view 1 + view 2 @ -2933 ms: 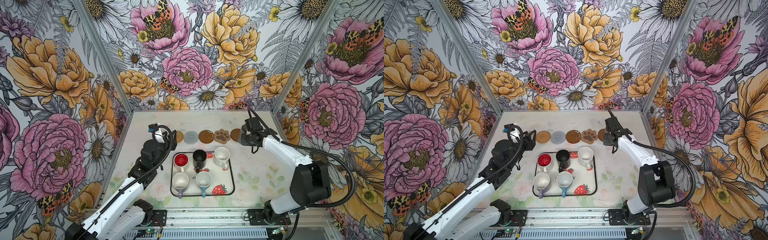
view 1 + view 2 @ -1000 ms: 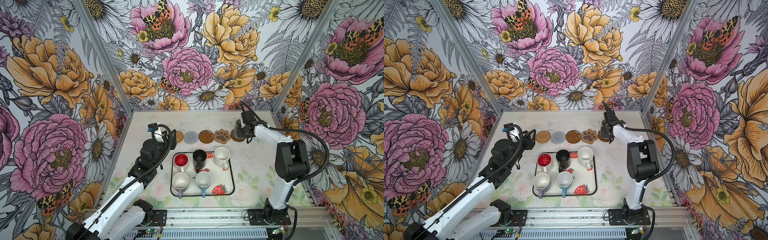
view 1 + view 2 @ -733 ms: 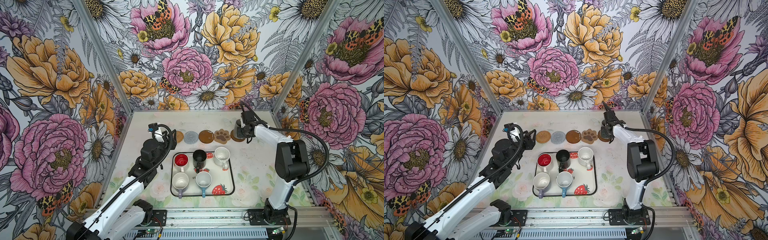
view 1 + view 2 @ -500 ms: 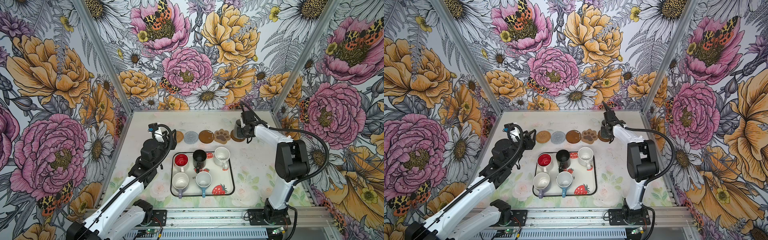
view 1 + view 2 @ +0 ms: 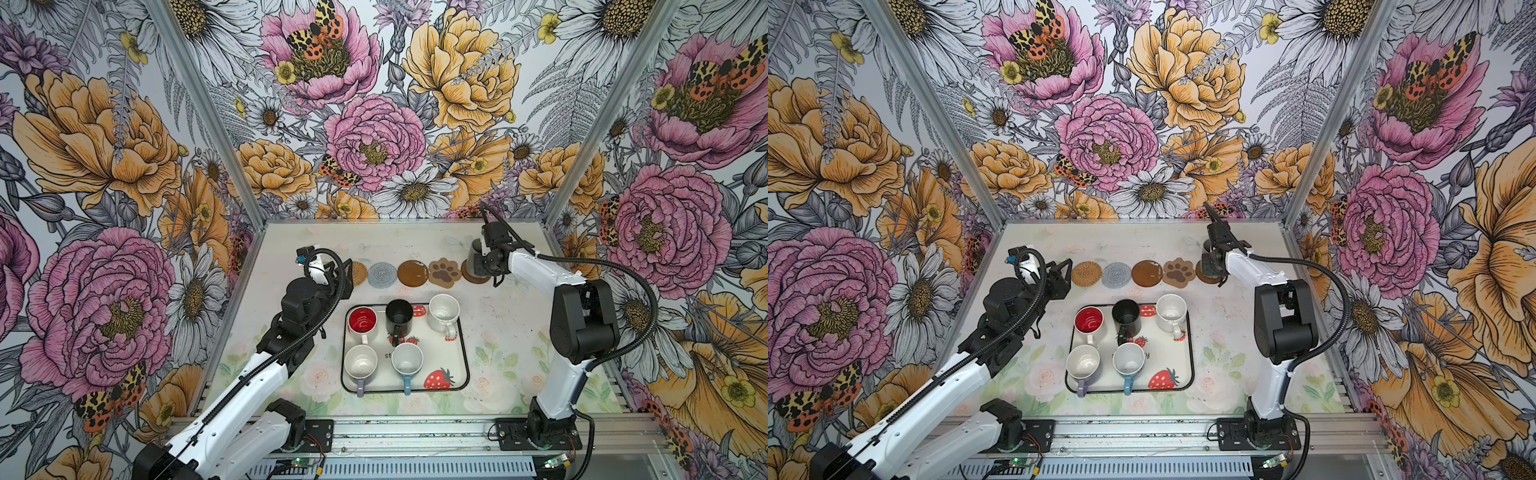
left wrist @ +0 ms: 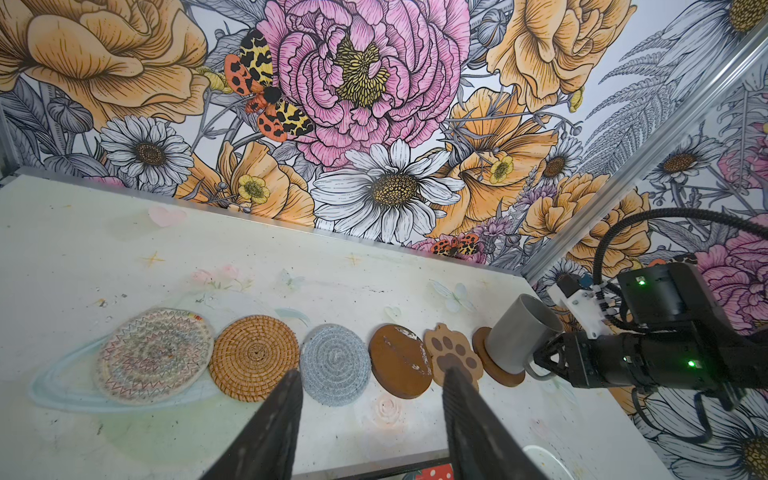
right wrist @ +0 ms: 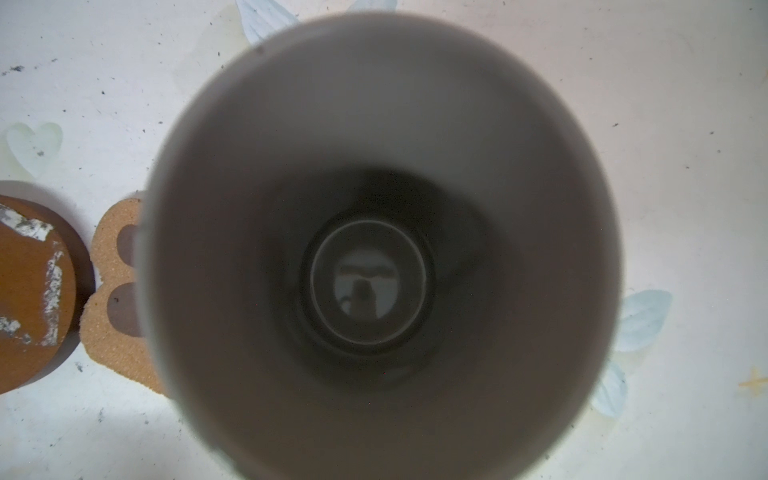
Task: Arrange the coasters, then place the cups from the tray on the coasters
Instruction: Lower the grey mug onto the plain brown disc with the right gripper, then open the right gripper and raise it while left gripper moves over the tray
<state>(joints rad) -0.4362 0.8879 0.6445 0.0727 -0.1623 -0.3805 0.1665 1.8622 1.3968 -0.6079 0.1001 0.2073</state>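
The coasters lie in a row at the back: beaded point(image 6: 153, 355), rattan point(image 5: 357, 273), grey spiral point(image 5: 382, 274), brown disc point(image 5: 412, 273), paw point(image 5: 444, 272) and a second brown disc point(image 6: 498, 370). On that last disc stands the tall grey cup point(image 6: 515, 336), with my right gripper point(image 6: 546, 359) shut on its handle. The right wrist view looks straight down into the grey cup point(image 7: 382, 249), and the fingers are hidden there. The tray point(image 5: 457, 374) holds red-inside point(image 5: 362, 322), black point(image 5: 399, 318), speckled point(image 5: 444, 309), lilac point(image 5: 360, 361) and light blue point(image 5: 407, 359) cups. My left gripper point(image 6: 370, 378) hovers open and empty near the rattan coaster.
The back wall runs just behind the coaster row, and the right wall post stands near my right arm's wrist. Bare table lies to the right of the tray and in front of it. My left arm point(image 5: 299, 316) stretches along the tray's left side.
Since the earliest frames my right gripper carried the grey cup back and left onto the rightmost brown disc. Over the last second nothing has moved.
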